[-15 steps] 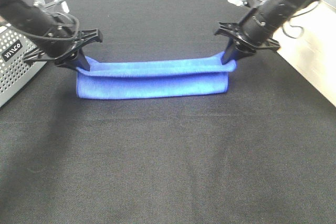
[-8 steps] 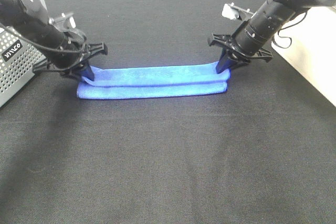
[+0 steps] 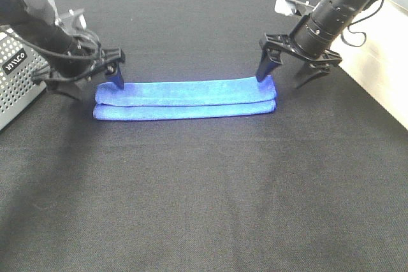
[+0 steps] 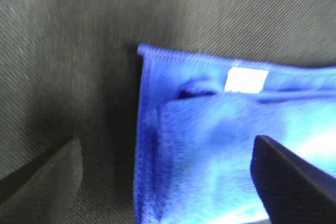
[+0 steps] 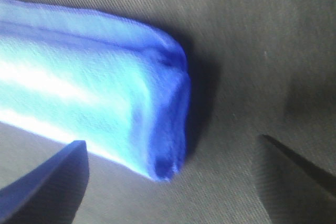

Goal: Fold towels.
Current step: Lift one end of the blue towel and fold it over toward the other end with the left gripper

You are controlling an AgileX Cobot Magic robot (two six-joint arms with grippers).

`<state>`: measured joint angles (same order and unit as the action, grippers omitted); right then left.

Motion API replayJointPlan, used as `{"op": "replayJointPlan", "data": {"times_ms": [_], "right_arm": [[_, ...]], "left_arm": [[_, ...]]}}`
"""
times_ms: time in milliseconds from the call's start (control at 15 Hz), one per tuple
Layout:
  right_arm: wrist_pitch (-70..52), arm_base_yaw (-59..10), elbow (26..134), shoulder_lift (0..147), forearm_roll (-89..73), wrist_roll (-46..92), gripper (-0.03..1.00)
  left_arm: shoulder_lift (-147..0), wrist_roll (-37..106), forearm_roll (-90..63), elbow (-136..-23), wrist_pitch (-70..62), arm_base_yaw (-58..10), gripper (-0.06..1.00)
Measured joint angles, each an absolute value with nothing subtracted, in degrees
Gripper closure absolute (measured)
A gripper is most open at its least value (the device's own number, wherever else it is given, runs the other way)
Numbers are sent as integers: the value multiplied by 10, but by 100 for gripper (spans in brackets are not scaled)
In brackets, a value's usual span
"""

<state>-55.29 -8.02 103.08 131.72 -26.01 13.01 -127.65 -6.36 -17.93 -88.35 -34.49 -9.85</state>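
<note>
Bright royal-blue fuzzy microfibre towel (image 3: 185,99), a long folded strip on the black cloth tabletop (image 3: 204,195), one end under each hand. Left hand (image 3: 94,86) and right hand (image 3: 279,81) spread wide, empty. Lift yours straight up so no finger snags the fold
</note>
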Motion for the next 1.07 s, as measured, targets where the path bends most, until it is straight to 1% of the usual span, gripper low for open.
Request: {"op": "replayJointPlan", "data": {"times_ms": [200, 267, 333, 400, 467, 600, 667, 733, 933, 1067], "right_arm": [[-550, -80, 1031, 1317, -253, 130, 17], [-550, -80, 1031, 1317, -253, 130, 17], [-549, -80, 1031, 1317, -253, 130, 17], [-548, -80, 1031, 1317, -253, 130, 17], [-548, -80, 1031, 1317, -253, 130, 17], [-544, -80, 1031, 1317, -253, 130, 17], [-539, -80, 1031, 1317, -253, 130, 17], [-539, -80, 1031, 1317, -253, 130, 17], [-539, -80, 1031, 1317, -253, 130, 17], [-539, -80, 1031, 1317, -253, 130, 17]], "left_arm": [[-1302, -53, -229, -885, -328, -99, 12], [-1305, -46, -241, -887, -324, -99, 15], [-1307, -44, -252, -887, -320, -99, 22], [-1309, -44, -263, -887, -317, -99, 32], [-1309, -44, -263, -887, -317, -99, 32], [-1316, -42, -285, -887, -316, -99, 62], [-1316, -33, -295, -887, -316, -100, 80], [-1316, -31, -295, -887, -316, -100, 88], [-1301, -33, -256, -887, -330, -100, 88], [-1255, -83, -138, -889, -369, -100, 88]]}}
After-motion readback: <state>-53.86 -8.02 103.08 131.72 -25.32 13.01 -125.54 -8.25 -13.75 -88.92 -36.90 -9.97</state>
